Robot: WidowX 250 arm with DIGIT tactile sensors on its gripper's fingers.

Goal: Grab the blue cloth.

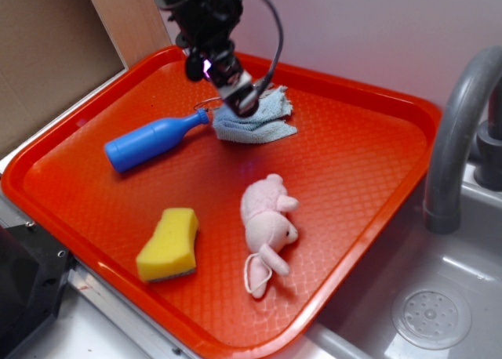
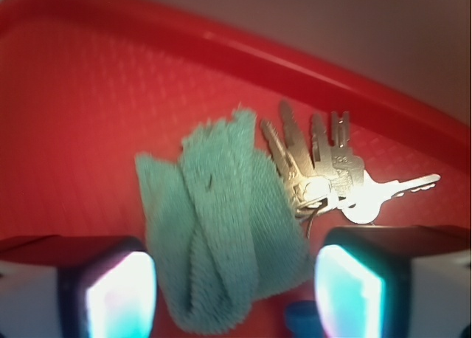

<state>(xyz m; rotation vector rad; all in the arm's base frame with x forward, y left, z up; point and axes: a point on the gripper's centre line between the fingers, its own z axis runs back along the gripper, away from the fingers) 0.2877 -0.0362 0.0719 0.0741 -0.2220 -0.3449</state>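
Hovering my gripper [image 2: 232, 286] with jaws spread wide and empty, I note the blue cloth [image 2: 217, 235] lying between them, long axis running up-frame, keys [image 2: 324, 176] alongside.

In the exterior view the gripper [image 1: 233, 91] covers the far-left part of the blue cloth [image 1: 263, 120], and we cannot tell there whether its fingers touch the fabric. A thin metal loop [image 1: 205, 103] beside the cloth is too small for us to identify there. The arm [image 1: 200, 10] is cut off by the top edge. In the wrist view the two fingers [image 2: 122, 294] are blurred and cut by the bottom edge, but the cloth's lower end is just in view. A blue shape [image 2: 302, 319] at the bottom is only partly in view.
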